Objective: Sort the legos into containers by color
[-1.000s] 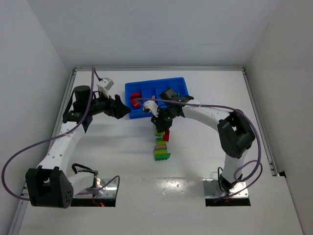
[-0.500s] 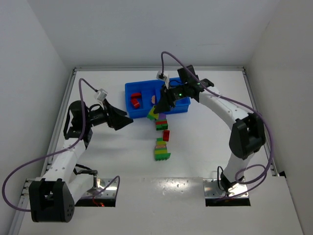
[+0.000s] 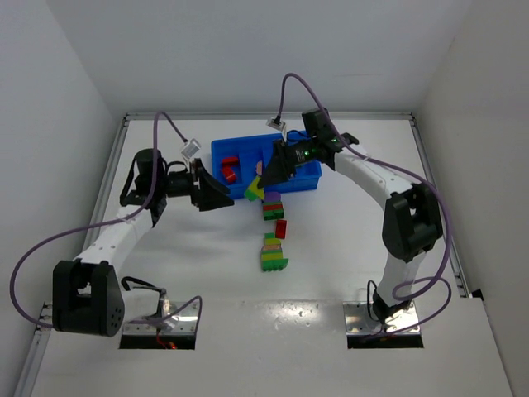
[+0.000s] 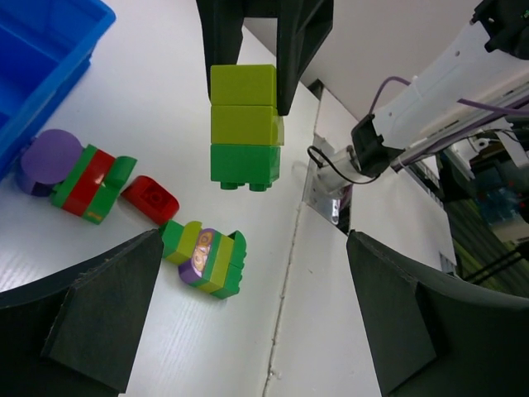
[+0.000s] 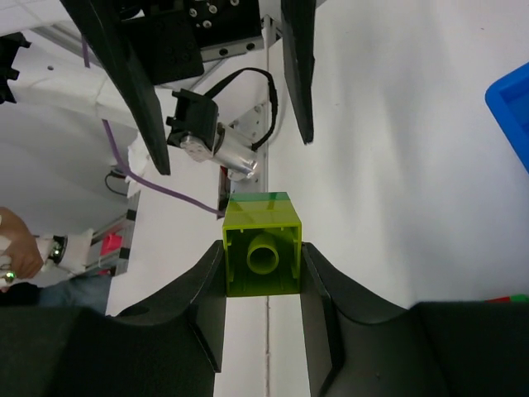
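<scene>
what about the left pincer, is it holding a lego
No, the left pincer is open with nothing between its fingers; the green lego stack sits in the right pincer.

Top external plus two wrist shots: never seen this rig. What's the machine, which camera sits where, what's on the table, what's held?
The machine is two robot arms bolted to a white table, each ending in two fingers. The top view looks down from above and behind the arms. Each wrist view comes from a camera riding on one arm and looking past that arm's own fingers.

The left arm's fingers are spread open and hold nothing. The right arm's fingers are shut on a stack of three plastic bricks, two yellow-green and one green, gripped by the yellow-green end.

On the table sits a bright blue plastic tray with compartments. Red bricks lie toward its left end in the top view. Loose clusters of mixed-colour bricks lie in front of it.
</scene>
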You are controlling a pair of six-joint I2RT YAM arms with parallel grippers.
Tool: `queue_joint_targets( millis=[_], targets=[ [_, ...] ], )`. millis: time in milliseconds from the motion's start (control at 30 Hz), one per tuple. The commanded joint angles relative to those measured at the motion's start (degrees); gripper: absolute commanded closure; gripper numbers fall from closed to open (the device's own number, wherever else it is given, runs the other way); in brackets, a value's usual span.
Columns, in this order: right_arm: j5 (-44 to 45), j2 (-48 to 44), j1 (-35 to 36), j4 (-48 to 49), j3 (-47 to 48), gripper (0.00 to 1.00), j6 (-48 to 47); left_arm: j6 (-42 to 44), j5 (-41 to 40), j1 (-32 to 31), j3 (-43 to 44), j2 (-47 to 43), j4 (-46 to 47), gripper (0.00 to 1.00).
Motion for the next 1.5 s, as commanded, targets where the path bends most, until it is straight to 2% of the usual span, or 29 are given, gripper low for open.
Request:
queue_joint_targets(
  millis=[0, 467, 833, 1000, 1267, 1467],
  targets=[
    [-3.48, -0.59, 0.3, 4.14, 0.81, 0.91, 1.72, 2.82, 2.48, -1.15, 2.68, 1.67, -1.58, 0.0],
    [-3.48, 1.51, 1.88, 4.14, 3.71, 0.91, 1.72, 3.35, 3.0, -2.73, 4.88, 5.18, -1.59, 0.04],
    [-3.48, 2.57, 3.64, 3.09, 5.9, 0.91, 1.19, 3.87, 4.06, -4.41, 6.02, 7.91, -2.12, 0.17],
    [-3.48, 3.62, 3.64, 3.09, 5.91, 0.91, 0.67, 3.87, 4.59, -4.41, 6.55, 7.91, -2.12, 0.17],
    [-3.48, 3.62, 4.16, 2.56, 5.91, 0.9, 0.67, 4.4, 6.26, -4.41, 6.55, 8.97, -2.12, 0.36],
    [-3.48, 4.15, 4.16, 2.56, 6.44, 0.9, 0.67, 4.93, 7.32, -4.93, 7.08, 9.5, -2.12, 0.59]
  ],
)
